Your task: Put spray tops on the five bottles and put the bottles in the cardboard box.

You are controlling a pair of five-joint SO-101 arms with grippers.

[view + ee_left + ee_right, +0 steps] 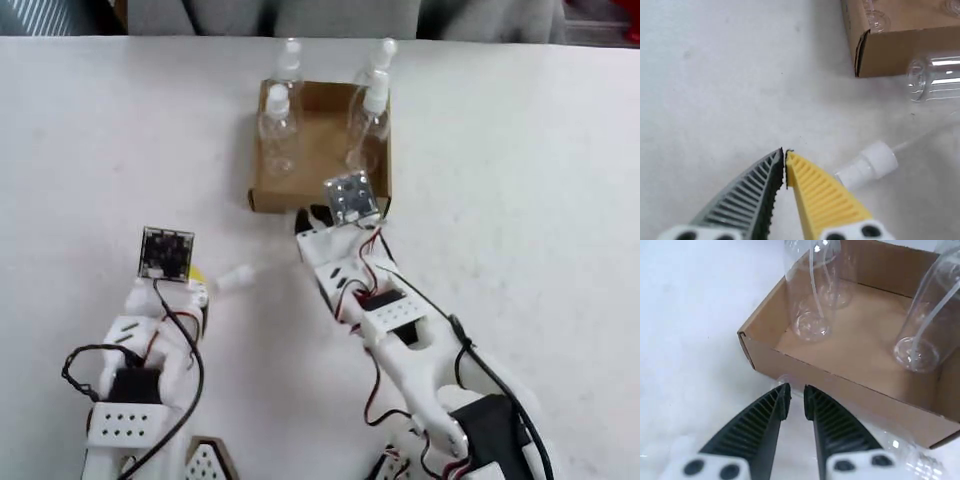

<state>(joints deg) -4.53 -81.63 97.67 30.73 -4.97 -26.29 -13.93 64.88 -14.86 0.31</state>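
Counting four capped bottles [277, 125] upright in the cardboard box [318, 150], we judge one remaining: the fifth bottle [935, 77] lies against the box's near wall, its spray top [867, 165] loose nearby. The left gripper [785, 155] is clenched and empty; the right gripper [796, 392] is barely parted and empty.

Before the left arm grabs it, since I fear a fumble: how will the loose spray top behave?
The spray top lies on its side on the table, small and plastic, so probably light and apt to roll. Its thin dip tube likely bends if pushed.
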